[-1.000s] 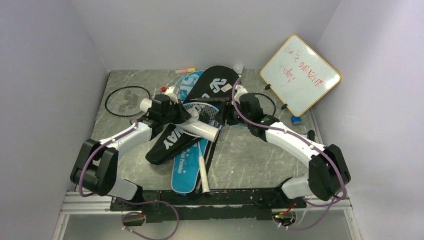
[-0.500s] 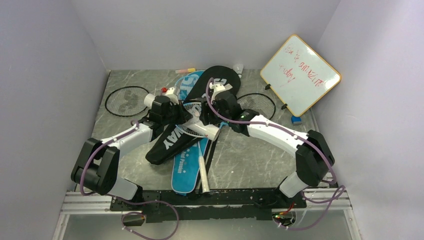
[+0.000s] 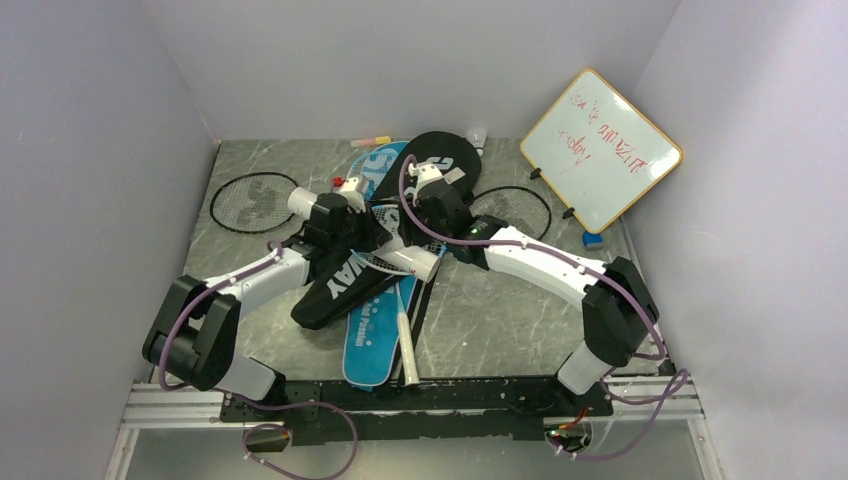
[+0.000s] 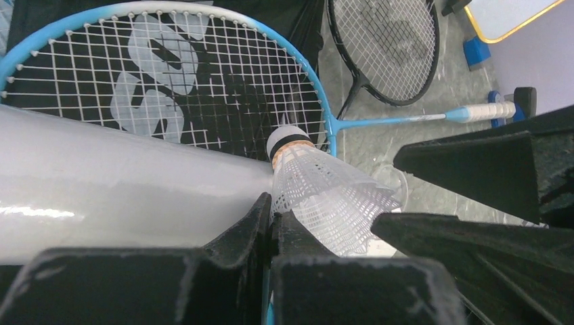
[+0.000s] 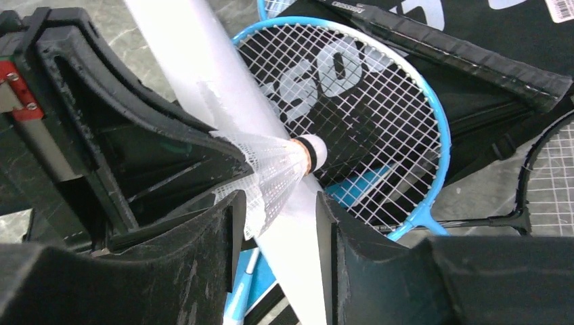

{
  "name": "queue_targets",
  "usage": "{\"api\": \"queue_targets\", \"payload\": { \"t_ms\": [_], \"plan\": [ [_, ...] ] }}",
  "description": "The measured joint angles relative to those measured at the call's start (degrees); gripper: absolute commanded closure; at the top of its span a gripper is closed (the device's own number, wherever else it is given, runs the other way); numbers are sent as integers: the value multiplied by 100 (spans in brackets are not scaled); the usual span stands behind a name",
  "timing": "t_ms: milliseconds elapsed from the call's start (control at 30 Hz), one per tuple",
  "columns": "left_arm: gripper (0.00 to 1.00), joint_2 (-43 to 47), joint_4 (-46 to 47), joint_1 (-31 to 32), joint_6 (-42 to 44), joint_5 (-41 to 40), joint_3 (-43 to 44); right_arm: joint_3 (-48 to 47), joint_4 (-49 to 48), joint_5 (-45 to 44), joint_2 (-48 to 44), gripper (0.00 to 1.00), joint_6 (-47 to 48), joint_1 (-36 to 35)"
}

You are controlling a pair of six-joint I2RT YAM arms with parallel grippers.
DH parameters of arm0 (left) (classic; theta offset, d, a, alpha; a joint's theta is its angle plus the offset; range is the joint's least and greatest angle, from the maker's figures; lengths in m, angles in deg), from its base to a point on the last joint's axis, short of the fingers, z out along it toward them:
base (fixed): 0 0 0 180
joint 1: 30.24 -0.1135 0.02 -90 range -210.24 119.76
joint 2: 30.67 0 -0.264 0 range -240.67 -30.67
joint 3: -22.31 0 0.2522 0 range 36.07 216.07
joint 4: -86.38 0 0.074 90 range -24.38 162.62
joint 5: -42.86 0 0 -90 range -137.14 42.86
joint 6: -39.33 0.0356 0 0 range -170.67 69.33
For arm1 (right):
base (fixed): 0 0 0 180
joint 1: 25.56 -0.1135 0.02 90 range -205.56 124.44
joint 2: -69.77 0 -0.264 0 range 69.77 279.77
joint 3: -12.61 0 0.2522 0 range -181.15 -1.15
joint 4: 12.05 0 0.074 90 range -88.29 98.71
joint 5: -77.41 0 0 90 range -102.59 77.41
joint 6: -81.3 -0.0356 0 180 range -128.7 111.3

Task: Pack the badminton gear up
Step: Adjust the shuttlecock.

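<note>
Left tool [image 4: 274, 220] pinches 1 shuttlecock [image 4: 325, 196] beside the white tube [image 4: 122, 183]; right tool [image 5: 279, 200] straddles it, unclenched.

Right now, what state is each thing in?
shuttlecock: clamped by its skirt in the left gripper, cork free
right gripper: open, fingers either side of the shuttlecock
light-blue racket: unbagged, lying on the black bag
left black racket: unbagged, flat on the table
right black racket: likewise
white tube: lying across the black bag
whiteboard: propped up, red writing on it
</note>
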Motion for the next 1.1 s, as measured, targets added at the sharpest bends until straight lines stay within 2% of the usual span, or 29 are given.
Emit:
{"api": "queue_targets", "payload": {
  "t_ms": [133,200,267,333,467,567,667,867,900,933,967,1100],
  "plan": [
    [92,0,0,81,31,2,2,-4,0,-177,50,65,2,0],
    [83,0,-2,105,46,4,0,-4,0,-225,76,73,4,0],
    [76,4,0,127,61,11,0,-4,2,-282,85,89,11,0],
    [71,33,7,164,103,17,2,-4,-4,-328,85,100,17,0],
    [44,175,2,289,205,15,0,2,-7,-437,76,100,0,0],
    [33,369,-4,345,269,7,0,74,-7,-570,-13,100,-9,0],
    [27,636,-15,358,354,-2,0,260,-2,-710,-247,100,-48,15],
    [27,984,-511,361,833,-258,192,763,46,-739,-1056,100,-264,417],
    [23,984,-686,361,986,-350,304,861,72,-717,-1233,100,-306,555],
    [6,973,-922,372,1185,-457,455,968,85,-643,-1425,100,-350,695],
    [3,957,-1110,376,1405,-540,601,1084,96,-573,-1639,100,-393,839],
    [3,944,-1600,452,2638,-632,1069,1563,229,-295,-2597,100,-503,1303]
  ]
}}
